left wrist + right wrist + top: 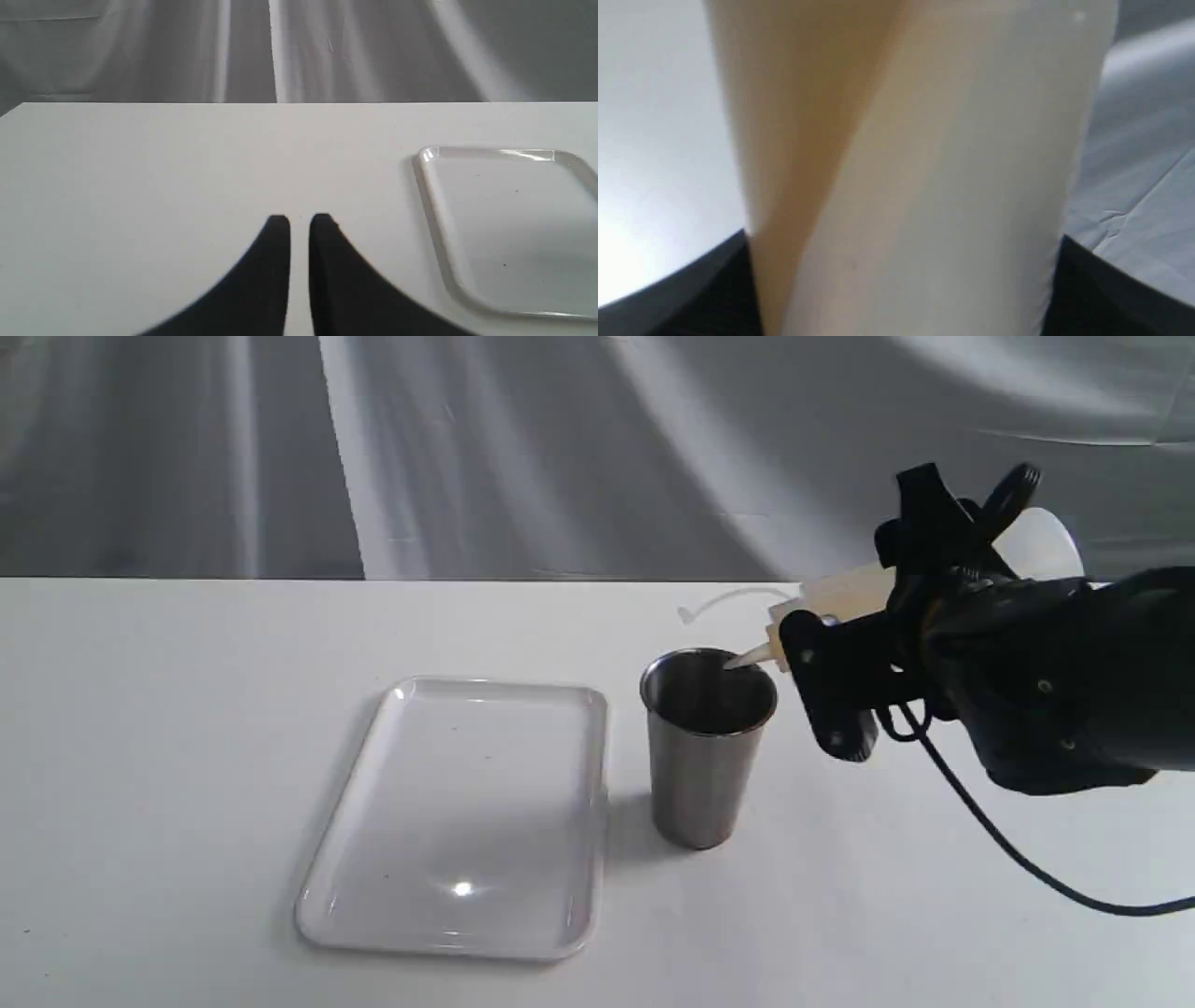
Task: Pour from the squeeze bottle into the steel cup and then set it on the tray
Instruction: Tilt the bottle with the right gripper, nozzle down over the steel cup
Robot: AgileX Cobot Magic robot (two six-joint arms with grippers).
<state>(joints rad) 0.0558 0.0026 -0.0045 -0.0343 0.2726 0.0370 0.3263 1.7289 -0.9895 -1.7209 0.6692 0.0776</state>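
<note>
My right gripper [910, 588] is shut on the squeeze bottle [845, 597], which lies tipped almost level, its nozzle pointing down over the rim of the steel cup [707, 747]. The cup stands upright on the table, just right of the tray [457, 817]. In the right wrist view the frosted bottle [915, 177] fills the picture, amber liquid slanting inside, black fingers [1087, 289] at both sides. My left gripper [299, 224] is shut with nothing in it, well above the table left of the tray [432, 205]. It is out of the exterior view.
The bottle's cap strap [728, 602] trails out over the table behind the cup. A black cable [1008, 845] hangs from the right arm onto the table. Grey cloth hangs behind the white table [168, 728].
</note>
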